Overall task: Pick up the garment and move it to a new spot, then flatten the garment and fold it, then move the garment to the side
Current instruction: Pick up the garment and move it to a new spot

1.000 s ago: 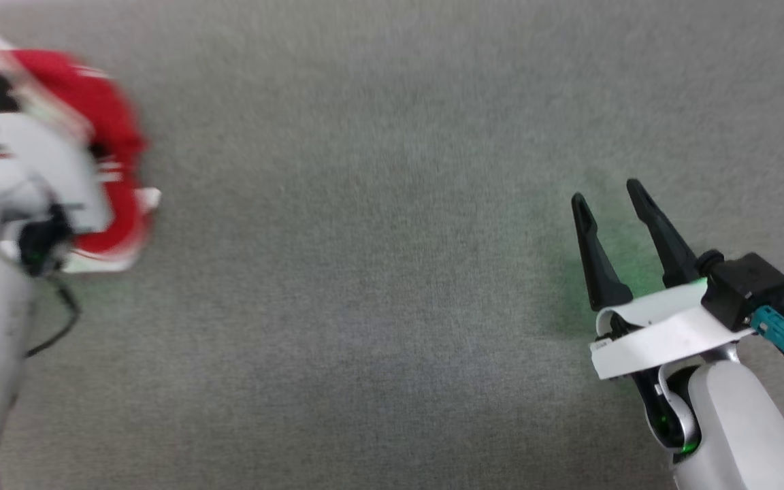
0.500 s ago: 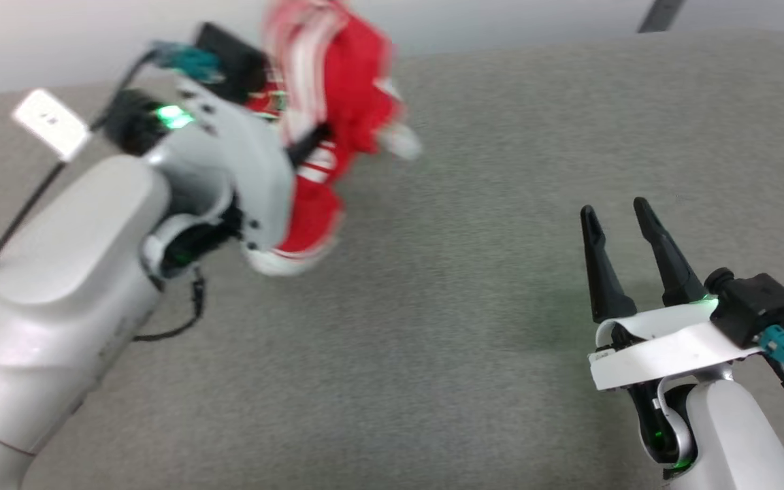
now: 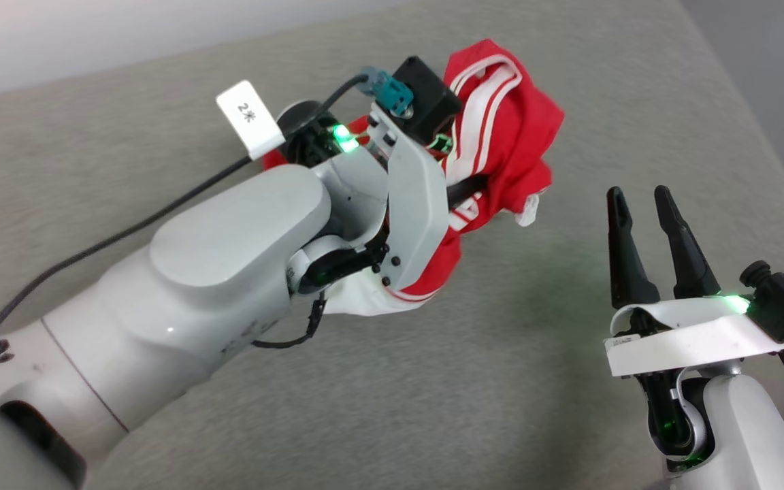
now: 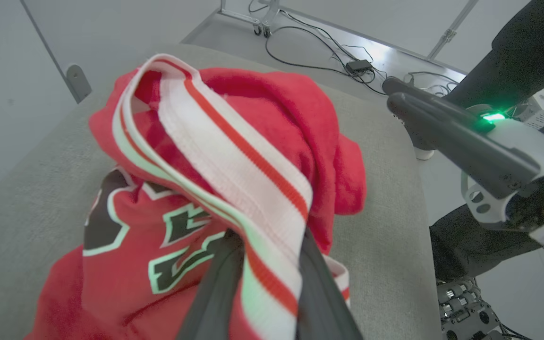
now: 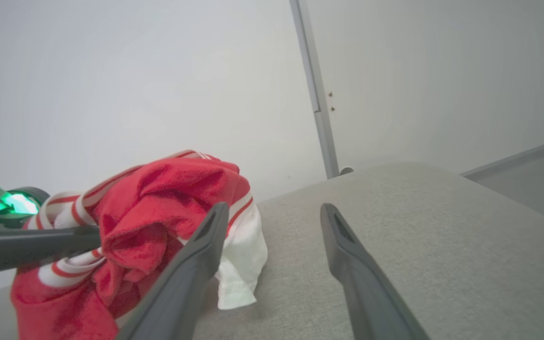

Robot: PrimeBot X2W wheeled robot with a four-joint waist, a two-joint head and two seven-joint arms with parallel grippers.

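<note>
- The left gripper has its two dark fingers drawn in narrowly on the striped trim of the garment. The band runs up between them and loops over their tips.
- The garment is bunched into a loose ball at those fingers, above the far middle of the grey fabric surface.
- It is red, with a white band carrying red stripes. Black block letters edged in white show on a lower fold in the left wrist view.
- A white sleeve hangs lowest, towards the right gripper. Whether it touches the surface I cannot tell.
- The left wrist and its black camera block cover much of the garment in the head view.
- A white tag sticks up from the left wrist beside a black cable.
- The right gripper stands near the bundle with its jaws wide apart and nothing between them.
- In the right wrist view one finger crosses in front of the garment.
- A pale wall and a metal post stand behind, and cables lie on the floor.
</note>
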